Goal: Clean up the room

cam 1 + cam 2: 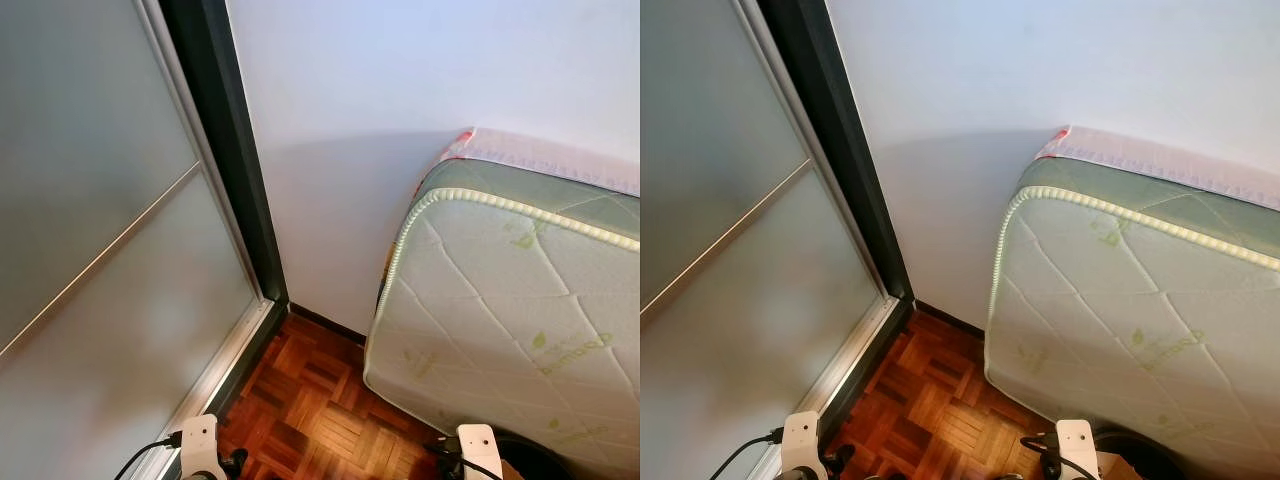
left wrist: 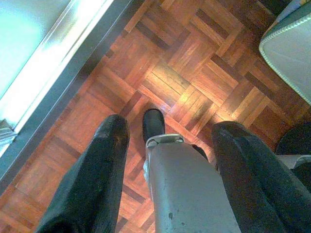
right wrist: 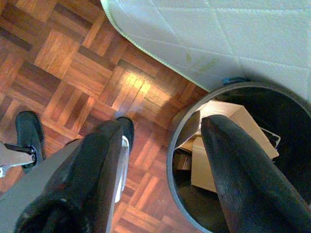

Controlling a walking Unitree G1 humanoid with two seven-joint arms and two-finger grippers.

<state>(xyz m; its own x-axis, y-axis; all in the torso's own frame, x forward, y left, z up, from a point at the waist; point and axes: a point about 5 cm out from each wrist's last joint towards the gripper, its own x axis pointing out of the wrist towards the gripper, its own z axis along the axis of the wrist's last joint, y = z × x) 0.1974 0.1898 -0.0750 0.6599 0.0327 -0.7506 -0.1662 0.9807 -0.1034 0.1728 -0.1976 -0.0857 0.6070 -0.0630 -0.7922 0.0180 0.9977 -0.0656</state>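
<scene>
You face a room corner: a frosted sliding door [image 1: 100,250] with a dark frame [image 1: 225,140] stands on your left, a white wall [image 1: 400,90] ahead, and a quilted mattress [image 1: 510,310] leans on its edge against that wall on your right. The floor [image 1: 320,400] is wood parquet. Both arms hang low at the bottom edge of the head views.

In the left wrist view, your left hand [image 2: 167,145] points down at the parquet beside the door track [image 2: 58,77]; its two black fingers [image 2: 97,174] are spread wide and hold nothing.

In the right wrist view, your right hand [image 3: 160,150] is likewise spread wide and empty. It hangs over the rim of a dark round bin [image 3: 291,141] that stands just beside the mattress's lower edge. Cardboard boxes [image 3: 228,116] lie inside the bin.
</scene>
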